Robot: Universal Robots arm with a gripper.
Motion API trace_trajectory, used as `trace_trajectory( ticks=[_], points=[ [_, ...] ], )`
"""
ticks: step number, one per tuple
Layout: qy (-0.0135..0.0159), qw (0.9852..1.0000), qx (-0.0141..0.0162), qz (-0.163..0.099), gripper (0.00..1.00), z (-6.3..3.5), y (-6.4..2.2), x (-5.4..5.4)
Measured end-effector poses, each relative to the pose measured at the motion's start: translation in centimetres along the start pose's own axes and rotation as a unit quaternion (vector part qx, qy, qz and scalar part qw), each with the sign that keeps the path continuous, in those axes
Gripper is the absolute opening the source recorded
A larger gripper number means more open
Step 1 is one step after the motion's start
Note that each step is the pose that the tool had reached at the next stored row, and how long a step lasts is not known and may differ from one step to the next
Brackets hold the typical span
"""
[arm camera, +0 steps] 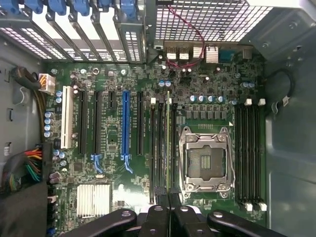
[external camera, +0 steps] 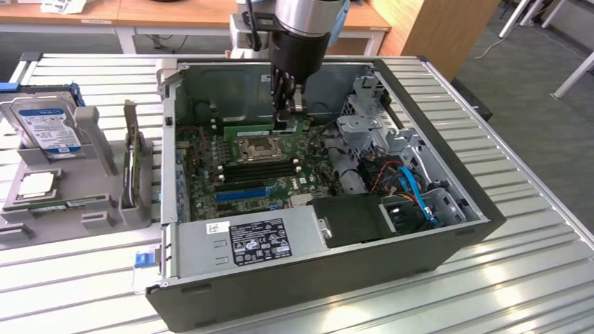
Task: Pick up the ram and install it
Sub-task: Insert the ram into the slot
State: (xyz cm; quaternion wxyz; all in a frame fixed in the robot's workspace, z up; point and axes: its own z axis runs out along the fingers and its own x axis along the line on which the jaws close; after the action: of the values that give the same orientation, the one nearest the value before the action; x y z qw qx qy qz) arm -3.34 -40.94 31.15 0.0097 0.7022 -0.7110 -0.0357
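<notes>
The ram is a thin green stick standing on edge inside the open computer case, held up above the memory slots on the near side of the processor socket. In the wrist view the ram runs edge-on along the memory slots beside the empty processor socket. My gripper reaches down into the case at the stick's end toward the exterior view's right. Its black fingers are shut on that end of the ram. The stick is not seated in a slot.
The case lies open on a slatted metal table. A power supply and blue cables fill its near side. At the exterior view's left a grey fixture holds a hard drive, a silver processor chip and another green stick.
</notes>
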Motion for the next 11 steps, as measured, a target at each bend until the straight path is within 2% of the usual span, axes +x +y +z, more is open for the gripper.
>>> trace_trajectory(
  ticks=[11],
  points=[
    [0.0,1.0,0.0,0.0,0.11,1.06,-0.06,0.04]
  ],
)
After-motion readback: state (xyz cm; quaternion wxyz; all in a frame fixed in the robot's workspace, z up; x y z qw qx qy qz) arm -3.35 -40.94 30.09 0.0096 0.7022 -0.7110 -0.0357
